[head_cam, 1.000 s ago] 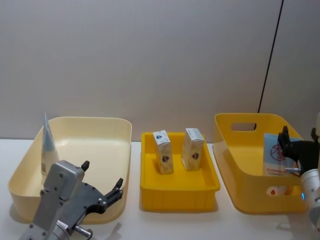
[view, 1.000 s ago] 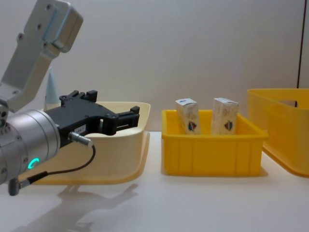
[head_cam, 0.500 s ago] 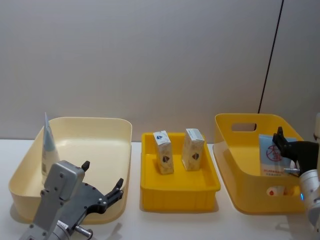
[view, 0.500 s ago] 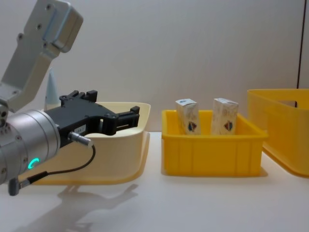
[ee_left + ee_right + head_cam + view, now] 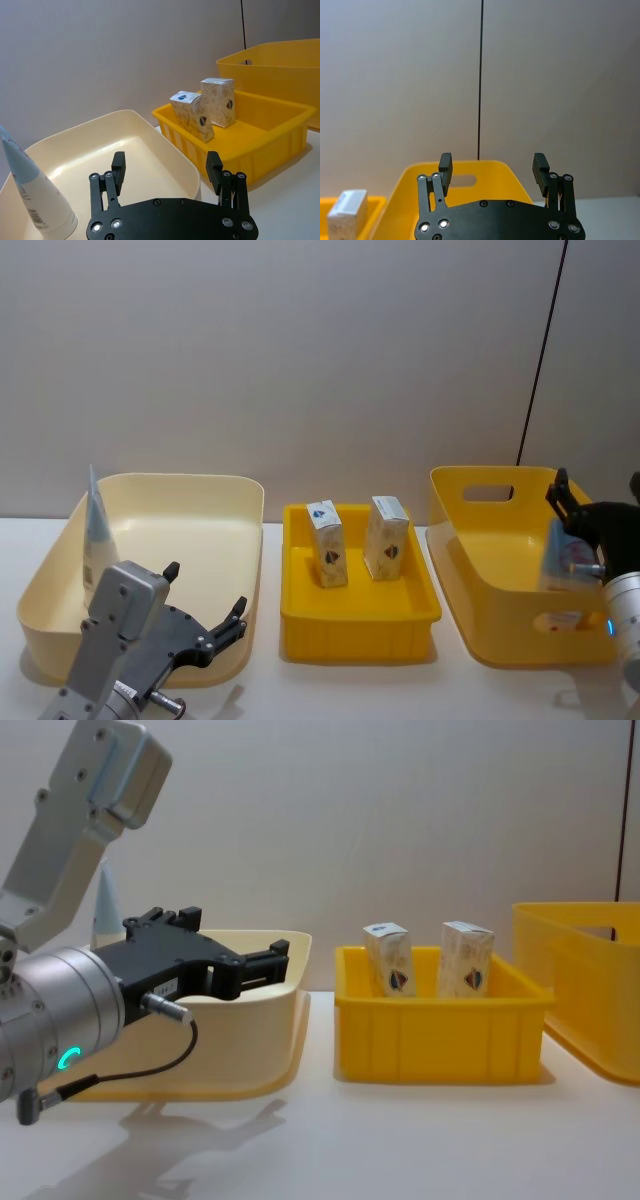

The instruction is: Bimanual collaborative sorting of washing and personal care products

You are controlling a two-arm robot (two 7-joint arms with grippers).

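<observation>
Right tool (image 5: 590, 525) raised, fingers spread, left tool (image 5: 205, 625) unmoved

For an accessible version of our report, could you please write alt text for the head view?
Three containers stand in a row on a white table: a cream tub holding an upright light-blue tube, a small yellow bin with two white cartons, and a large yellow bin. The open left gripper hangs at the tub's near rim; the open right gripper hangs over the large bin.

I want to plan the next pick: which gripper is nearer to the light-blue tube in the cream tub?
Left. The left gripper hovers at the cream tub's front edge, near the light-blue tube; the right gripper is over the big yellow bin.
</observation>
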